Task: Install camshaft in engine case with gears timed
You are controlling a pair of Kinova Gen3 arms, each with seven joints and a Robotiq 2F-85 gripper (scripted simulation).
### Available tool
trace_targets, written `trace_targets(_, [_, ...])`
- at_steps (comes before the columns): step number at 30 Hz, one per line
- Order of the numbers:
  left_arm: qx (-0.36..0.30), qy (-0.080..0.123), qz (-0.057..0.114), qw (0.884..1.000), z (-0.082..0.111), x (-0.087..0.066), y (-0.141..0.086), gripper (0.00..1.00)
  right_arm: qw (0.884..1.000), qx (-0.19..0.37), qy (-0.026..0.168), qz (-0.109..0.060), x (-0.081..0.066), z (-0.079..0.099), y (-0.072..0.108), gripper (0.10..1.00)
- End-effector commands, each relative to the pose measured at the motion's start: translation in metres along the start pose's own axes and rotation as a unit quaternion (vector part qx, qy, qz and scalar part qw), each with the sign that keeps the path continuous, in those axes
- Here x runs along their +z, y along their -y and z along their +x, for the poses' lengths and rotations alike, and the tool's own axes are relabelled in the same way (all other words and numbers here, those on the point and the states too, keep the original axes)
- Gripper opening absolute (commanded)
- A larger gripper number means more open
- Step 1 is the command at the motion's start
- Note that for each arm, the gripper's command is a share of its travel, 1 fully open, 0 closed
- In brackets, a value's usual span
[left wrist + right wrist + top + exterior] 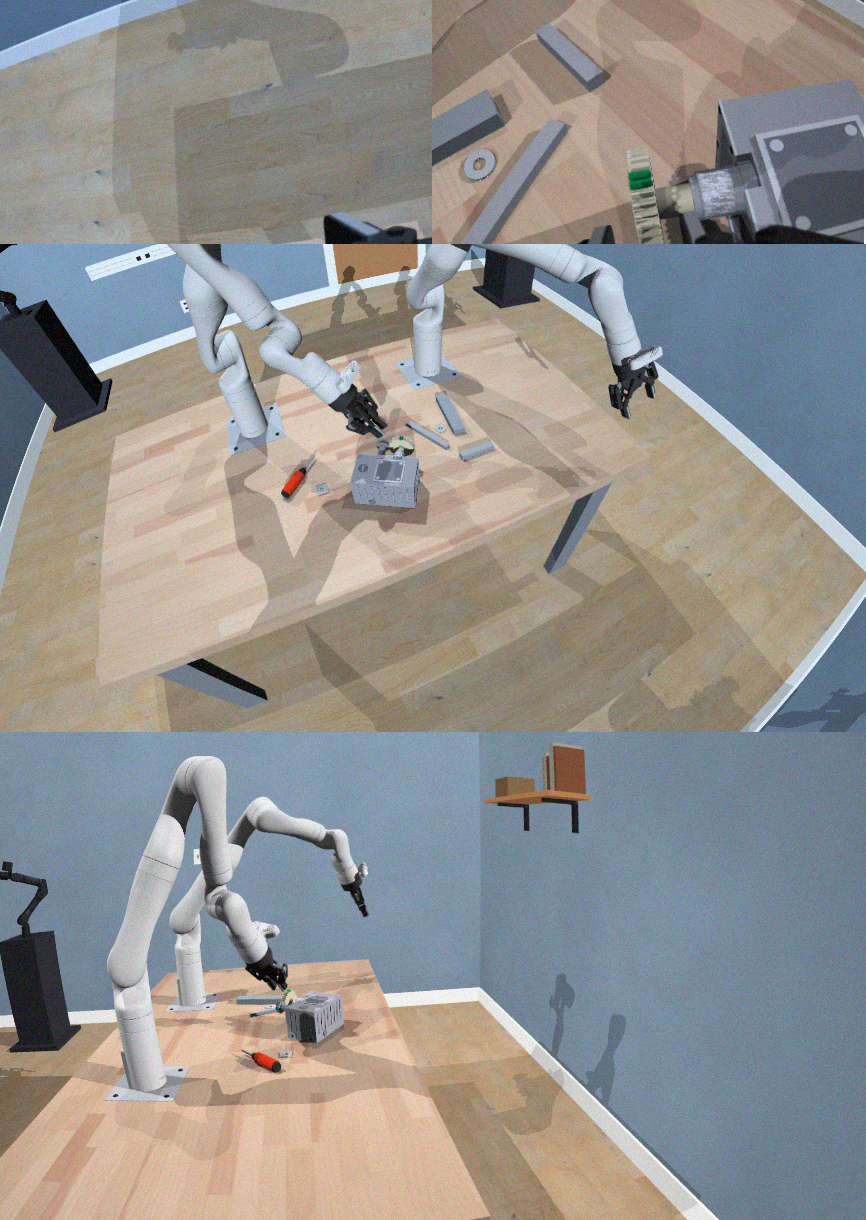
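Observation:
The engine case [383,492] [330,1021] [757,115] stands upright. The camshaft's cream big gear [407,444] [289,996] [642,206] sits in front of it, with a green mark on its rim. Its cream hub [678,198] leads into the grey bearing [718,193]; a stretch of hub shows outside. The small crank gear [382,444] is beside the big gear; their meshing cannot be made out. My right gripper [381,429] [285,988] [647,234] is partly open, its fingertips drawn back clear of the gear rim. My left gripper [638,403] [364,913] is open, empty and high beyond the table.
A grey block [450,414] [464,127], a long bar [427,434] [514,185], a short bar [476,451] [571,57] and a washer [440,426] [480,164] lie near the gears. A red screwdriver [293,482] [266,1061] and a small square plate [322,489] [285,1054] lie beside the case.

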State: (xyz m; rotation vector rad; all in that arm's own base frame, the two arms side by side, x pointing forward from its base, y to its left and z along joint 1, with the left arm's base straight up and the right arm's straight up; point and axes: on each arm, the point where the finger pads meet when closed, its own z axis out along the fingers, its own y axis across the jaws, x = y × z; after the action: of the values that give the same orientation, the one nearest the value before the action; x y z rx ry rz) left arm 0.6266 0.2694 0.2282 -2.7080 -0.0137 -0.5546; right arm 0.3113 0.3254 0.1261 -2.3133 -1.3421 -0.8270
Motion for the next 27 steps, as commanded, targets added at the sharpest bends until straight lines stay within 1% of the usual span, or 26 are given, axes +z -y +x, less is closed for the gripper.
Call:
trace_targets(1, [0.0,-0.001,0.0,1.0,0.001,-0.001,0.001,1.0,1.0,0.0,-0.001,0.0,-0.001,0.001,0.0,0.376])
trace_targets(10, [0.0,-0.001,0.0,1.0,0.001,-0.001,0.001,1.0,1.0,0.0,-0.001,0.0,-0.003,0.001,0.0,0.376])
trace_targets(17, [0.0,-0.001,0.0,1.0,0.001,-0.001,0.001,1.0,1.0,0.0,-0.001,0.0,-0.007,0.005,0.0,0.376])
trace_targets(27, [0.0,-0.001,0.0,1.0,0.001,-0.001,0.001,1.0,1.0,0.0,-0.001,0.0,-0.028,0.022,0.0,0.376])
